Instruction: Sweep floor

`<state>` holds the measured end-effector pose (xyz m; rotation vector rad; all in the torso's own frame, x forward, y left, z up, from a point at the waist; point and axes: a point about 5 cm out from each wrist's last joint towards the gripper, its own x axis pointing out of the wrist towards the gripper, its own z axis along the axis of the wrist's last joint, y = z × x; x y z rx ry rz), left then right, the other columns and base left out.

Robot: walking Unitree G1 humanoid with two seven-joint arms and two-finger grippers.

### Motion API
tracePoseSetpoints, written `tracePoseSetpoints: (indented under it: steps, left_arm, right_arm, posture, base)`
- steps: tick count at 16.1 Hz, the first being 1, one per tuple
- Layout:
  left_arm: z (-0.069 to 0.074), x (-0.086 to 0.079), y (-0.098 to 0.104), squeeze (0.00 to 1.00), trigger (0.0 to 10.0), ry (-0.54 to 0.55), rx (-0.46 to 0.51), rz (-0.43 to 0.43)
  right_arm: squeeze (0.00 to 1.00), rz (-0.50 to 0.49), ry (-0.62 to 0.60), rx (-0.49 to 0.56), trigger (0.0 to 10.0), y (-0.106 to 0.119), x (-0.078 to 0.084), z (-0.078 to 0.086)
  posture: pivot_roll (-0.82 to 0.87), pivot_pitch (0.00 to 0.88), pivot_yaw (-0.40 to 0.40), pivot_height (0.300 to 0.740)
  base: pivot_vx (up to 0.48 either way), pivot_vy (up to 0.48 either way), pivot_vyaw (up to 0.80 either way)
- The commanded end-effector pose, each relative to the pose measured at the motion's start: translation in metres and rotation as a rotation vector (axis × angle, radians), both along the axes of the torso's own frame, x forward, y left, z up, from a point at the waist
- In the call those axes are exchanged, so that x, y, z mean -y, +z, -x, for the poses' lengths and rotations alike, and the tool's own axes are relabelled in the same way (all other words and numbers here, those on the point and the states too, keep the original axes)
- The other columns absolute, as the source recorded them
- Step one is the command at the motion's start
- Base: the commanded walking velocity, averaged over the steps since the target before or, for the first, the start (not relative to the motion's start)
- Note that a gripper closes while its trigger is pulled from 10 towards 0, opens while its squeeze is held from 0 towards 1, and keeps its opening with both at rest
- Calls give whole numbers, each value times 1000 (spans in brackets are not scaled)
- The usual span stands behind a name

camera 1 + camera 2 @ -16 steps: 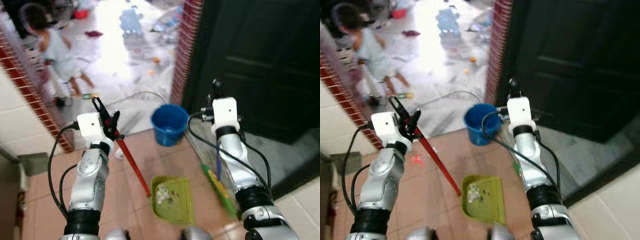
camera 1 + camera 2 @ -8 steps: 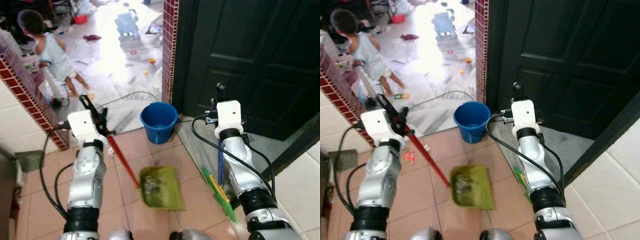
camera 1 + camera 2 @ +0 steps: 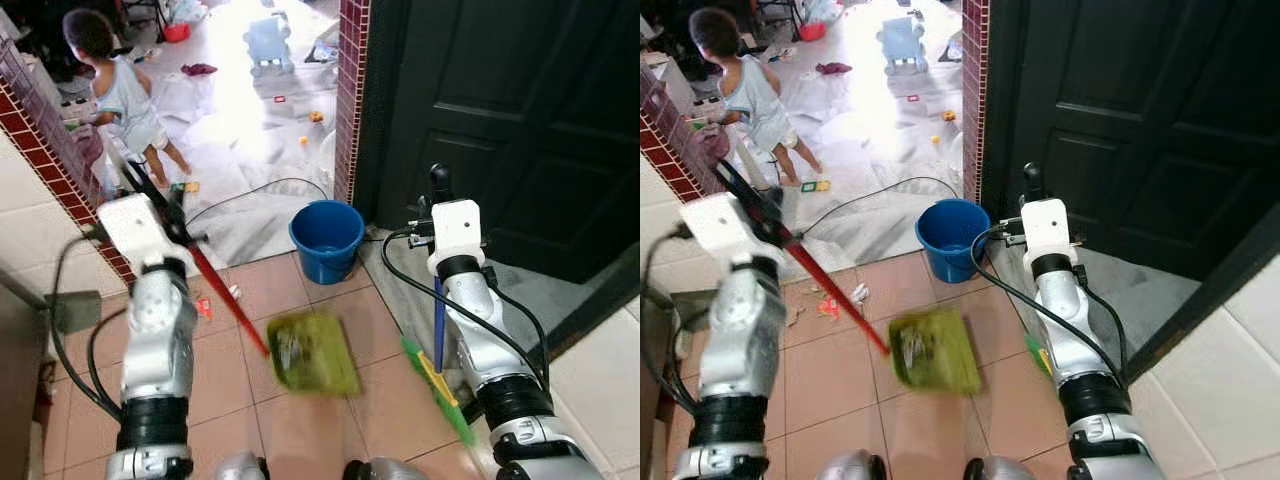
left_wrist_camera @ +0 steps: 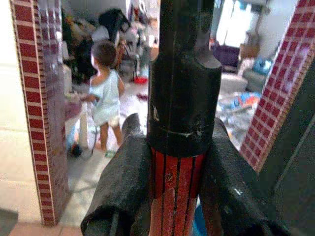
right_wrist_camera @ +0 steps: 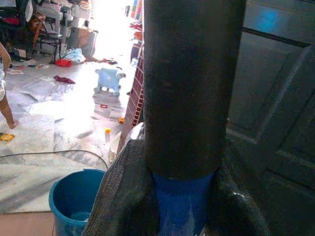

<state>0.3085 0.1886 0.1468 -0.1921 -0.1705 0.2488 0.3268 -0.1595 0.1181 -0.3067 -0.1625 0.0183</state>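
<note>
The left tool [image 4: 172,196] is clamped on the ribbed red handle of a green plastic dustpan [image 3: 310,352], which is blurred over the tan floor tiles [image 3: 290,420] and already carries grey debris. The right tool [image 5: 182,196] grips a blue broom [image 3: 437,345], its green bristles low at right. Scraps [image 3: 840,300] left of the pan look unswept, so sweeping seems unfinished. A round blue bucket [image 3: 326,240] stands farther off; a child [image 3: 125,95] stands far left.

Bright sun pours in from the far room — its floor [image 3: 235,110] glares white. The door [image 3: 520,120] is dark. The green dustpan [image 3: 312,352] looks blurry.
</note>
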Motion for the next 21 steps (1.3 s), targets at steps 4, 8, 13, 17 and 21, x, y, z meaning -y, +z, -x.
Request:
tracePoseSetpoints:
  steps: [4,8,13,17,21]
  left_arm:
    - [-6,-13,61,0,10000,62,213,-6]
    - [-8,-16,85,0,10000,77,281,9]
    - [-12,-24,92,0,10000,100,290,-18]
    - [-13,-28,96,0,10000,121,296,-24]
    - [-12,-35,99,0,10000,160,304,-45]
  right_arm:
    - [0,12,26,53,10000,11,-5,-2]
    - [0,15,27,47,10000,10,-4,-2]
    - [0,14,32,44,10000,9,-5,-2]
    - [0,14,32,43,10000,9,-4,-2]
    - [0,13,35,40,10000,8,-5,-1]
  posture:
    - [-69,9,28,740]
    - [-70,13,25,740]
    - [-67,9,26,740]
    - [-69,6,26,740]
    - [-67,6,25,740]
  base:
    - [339,0,0]
    - [431,0,0]
    - [435,0,0]
    - [434,0,0]
    - [433,0,0]
